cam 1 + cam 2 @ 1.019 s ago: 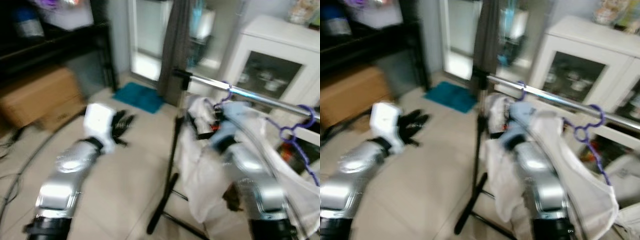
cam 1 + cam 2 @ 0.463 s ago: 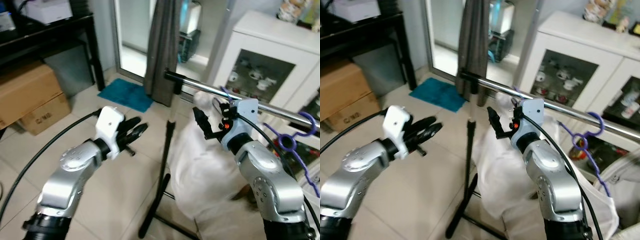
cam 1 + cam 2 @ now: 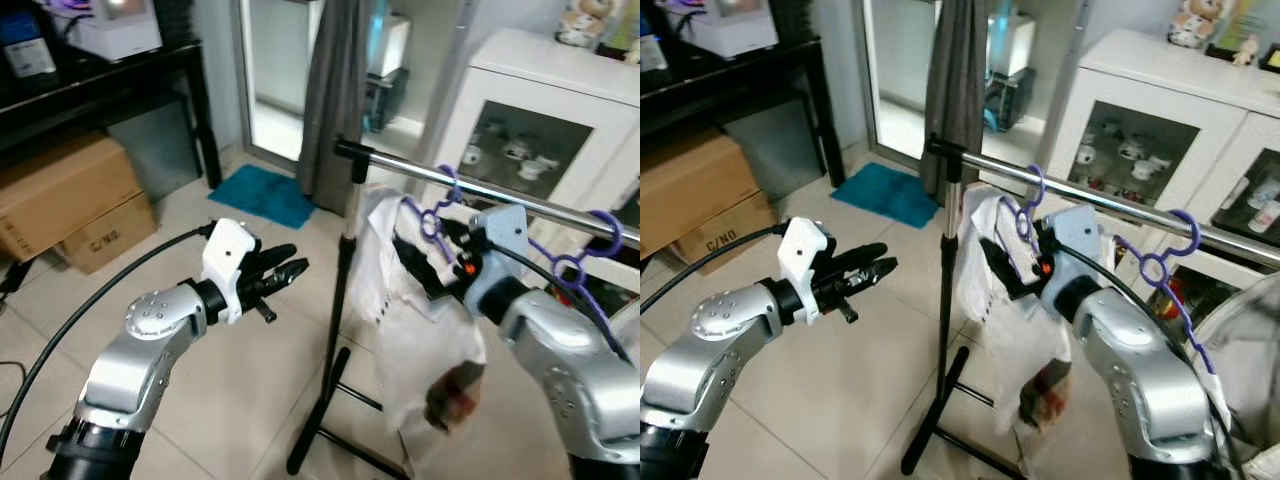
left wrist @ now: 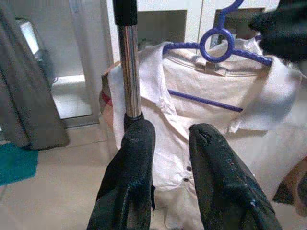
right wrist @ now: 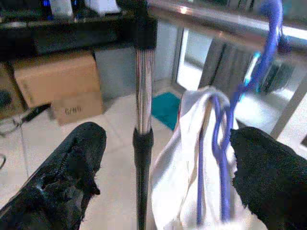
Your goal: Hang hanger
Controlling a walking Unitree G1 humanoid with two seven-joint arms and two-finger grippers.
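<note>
Hanger (image 3: 1025, 212) with the white shirt (image 3: 1025, 300) now sits hooked on the rail (image 3: 1110, 205), close to the rail's end by the upright pole (image 3: 945, 300). Half a second ago the shirt hung low in front of the right arm and a purple hook already showed at that stretch of rail; now the purple hook loops over the rail and the shirt drapes below it. That looks like the hang step being done, or nearly so.

Right claw (image 3: 1005, 262) is just below the rail, against the shirt's collar side. In the right wrist view its fingers (image 5: 67, 184) stand wide apart with the hanger and shirt between them, not pinched, so it looks released. Judgement: what's left is for it to back away without dragging the shirt off.

Left claw (image 3: 285, 273) hovers on the far side of the pole from the shirt, well short of the rail, pointing at the pole. Its fingers (image 4: 132, 158) are a narrow gap apart, holding nothing; it sits about where it was before.

A second purple hanger (image 3: 1165, 255) is further along the rail, away from the pole, with another white garment (image 3: 1250, 350) under it.

Risk: the hook is close to the rail end, so a snag on pull-back could slide it off.
</note>
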